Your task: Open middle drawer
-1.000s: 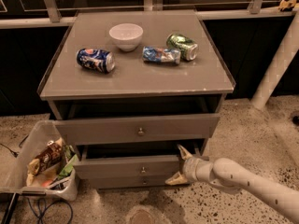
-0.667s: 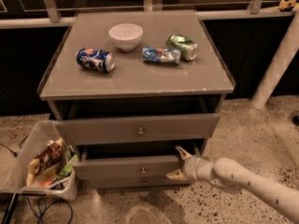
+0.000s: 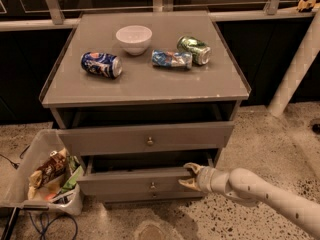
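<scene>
The middle drawer (image 3: 130, 180) is the low grey front with a small round knob (image 3: 152, 185), under the taller top drawer (image 3: 110, 140). It stands pulled out a little, with a dark gap above its front. My gripper (image 3: 187, 176) is at the right end of the middle drawer's front. Its fingers are spread, one above (image 3: 190, 167) and one below, straddling the front's top edge. The white arm reaches in from the lower right. The lowest drawer (image 3: 125, 197) shows as a thin strip beneath.
The top drawer is also pulled out, overhanging the middle one. On the cabinet top (image 3: 145, 84) lie a white bowl (image 3: 134, 38), a blue can (image 3: 101, 65), a crushed blue can (image 3: 171, 59) and a green can (image 3: 193, 50). A bin of snacks (image 3: 45, 176) stands at the left. A white post (image 3: 295, 64) stands at the right.
My gripper has begun to close on the middle drawer's front. The middle drawer has come out slightly.
</scene>
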You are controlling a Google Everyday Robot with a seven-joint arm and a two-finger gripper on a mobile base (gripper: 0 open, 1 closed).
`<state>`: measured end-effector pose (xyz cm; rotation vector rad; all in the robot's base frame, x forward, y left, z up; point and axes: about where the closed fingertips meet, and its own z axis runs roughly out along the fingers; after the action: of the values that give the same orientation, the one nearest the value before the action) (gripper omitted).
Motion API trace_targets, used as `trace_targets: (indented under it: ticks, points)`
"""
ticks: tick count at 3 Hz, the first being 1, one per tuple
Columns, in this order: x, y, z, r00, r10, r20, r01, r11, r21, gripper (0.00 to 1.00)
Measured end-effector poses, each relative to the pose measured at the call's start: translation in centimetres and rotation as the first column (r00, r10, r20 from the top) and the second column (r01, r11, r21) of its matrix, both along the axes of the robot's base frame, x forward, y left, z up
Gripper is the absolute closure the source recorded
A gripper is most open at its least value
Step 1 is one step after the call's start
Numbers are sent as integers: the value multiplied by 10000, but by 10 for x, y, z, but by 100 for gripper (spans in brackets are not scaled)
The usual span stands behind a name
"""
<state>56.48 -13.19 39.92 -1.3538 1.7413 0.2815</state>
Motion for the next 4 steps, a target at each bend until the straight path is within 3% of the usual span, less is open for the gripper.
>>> trace_targets:
  ticks: [1,3,4]
  points:
    - [3,-2,9,10000,1,0,-1,10000,0,100]
    - [6,-5,17,10000,1,0,-1,10000,0,100]
    - [-18,-7,11,10000,-71,49,71,10000,48,100]
